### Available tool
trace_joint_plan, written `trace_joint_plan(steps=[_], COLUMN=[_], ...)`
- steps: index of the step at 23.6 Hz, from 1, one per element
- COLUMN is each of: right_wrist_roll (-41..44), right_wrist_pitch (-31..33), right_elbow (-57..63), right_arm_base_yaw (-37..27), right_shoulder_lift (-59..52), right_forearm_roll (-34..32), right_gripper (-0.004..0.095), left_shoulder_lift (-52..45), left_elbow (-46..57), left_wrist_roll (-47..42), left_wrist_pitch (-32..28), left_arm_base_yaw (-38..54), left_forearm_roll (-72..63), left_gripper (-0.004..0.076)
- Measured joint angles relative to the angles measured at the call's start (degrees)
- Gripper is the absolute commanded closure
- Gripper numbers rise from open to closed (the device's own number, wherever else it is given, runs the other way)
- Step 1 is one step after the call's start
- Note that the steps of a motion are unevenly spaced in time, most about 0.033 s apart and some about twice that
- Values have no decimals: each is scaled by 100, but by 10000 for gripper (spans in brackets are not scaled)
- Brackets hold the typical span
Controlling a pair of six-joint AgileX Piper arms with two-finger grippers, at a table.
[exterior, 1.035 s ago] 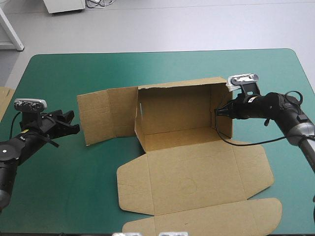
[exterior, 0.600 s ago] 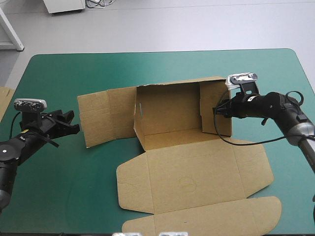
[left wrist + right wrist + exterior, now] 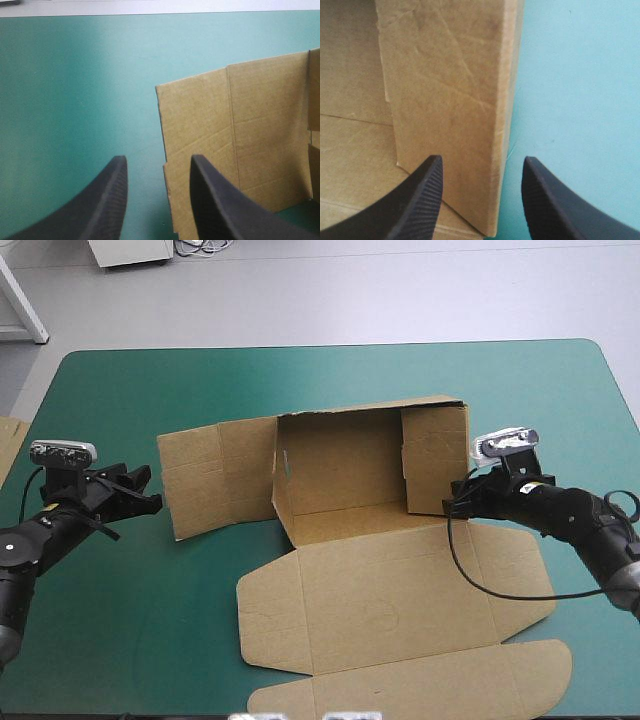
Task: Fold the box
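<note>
The brown box lies in the middle of the teal-green table with its back wall raised. Its right wall stands upright, its left flap stands up too, and the lid is spread flat toward the near edge. My right gripper is open just off the right wall's near corner. In the right wrist view that wall's edge stands just ahead of the gap of the right gripper. My left gripper is open, a short way left of the upright flap, as the left gripper shows in its own view.
An edge of more brown board shows at the table's left edge. The table's far edge lies well behind the box. Bare teal-green cover stretches left of the lid.
The box's right wall swung inward to stand upright. My right gripper then drew back from it toward the near right. The left arm has not moved.
</note>
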Motion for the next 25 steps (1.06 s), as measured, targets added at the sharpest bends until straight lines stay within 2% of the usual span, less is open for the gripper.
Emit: trace_joint_plan(steps=[6, 10, 16, 25], right_wrist_roll=[-2693, -4521, -5796, -6027], right_wrist_pitch=[-889, -1144, -1345, -1164], right_elbow=[1171, 1603, 1605, 1605], right_arm_base_yaw=[0, 0, 0, 0], right_shoulder_lift=[-667, -810, -760, -23], right_forearm_roll=[2718, 4636, 5806, 6016], right_gripper=[409, 409, 410, 415], left_shoulder_lift=[41, 41, 41, 41], left_elbow=[0, 0, 0, 0], left_wrist_roll=[45, 49, 49, 51], left_wrist_pitch=[0, 0, 0, 0], left_arm_base_yaw=[0, 0, 0, 0], left_forearm_roll=[0, 0, 0, 5], left_gripper=[428, 428, 428, 428])
